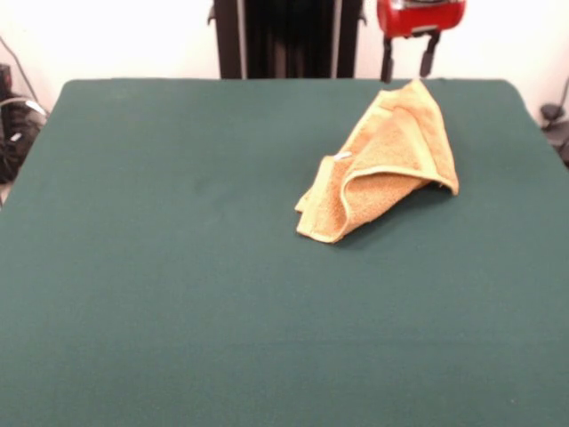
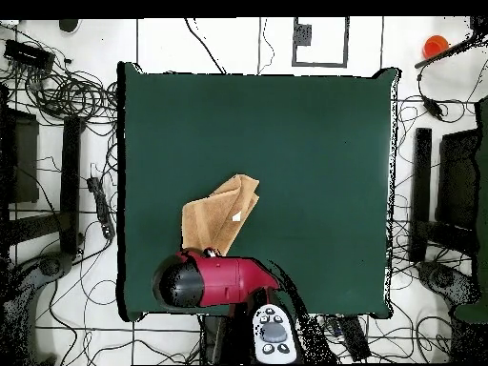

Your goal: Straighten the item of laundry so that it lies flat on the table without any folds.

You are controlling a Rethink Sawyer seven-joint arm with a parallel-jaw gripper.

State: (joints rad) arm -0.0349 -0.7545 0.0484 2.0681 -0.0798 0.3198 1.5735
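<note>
The golden-orange towel (image 1: 391,165) lies crumpled on the dark green table (image 1: 178,267), right of centre toward the far side. It is folded over itself into a rough triangle, with a loose fold bulging at its near side and a small white label (image 1: 343,156) at its left edge. My gripper (image 1: 408,76) hangs at the top edge, its two black fingers apart, just above the towel's far tip and holding nothing. In the overhead view the towel (image 2: 221,217) lies beside the red arm (image 2: 214,279), which hides the gripper.
The black pedestal (image 1: 289,40) stands behind the table's far edge. Cables and stands (image 2: 67,95) surround the table on the floor. Wide green table surface lies left of and nearer than the towel.
</note>
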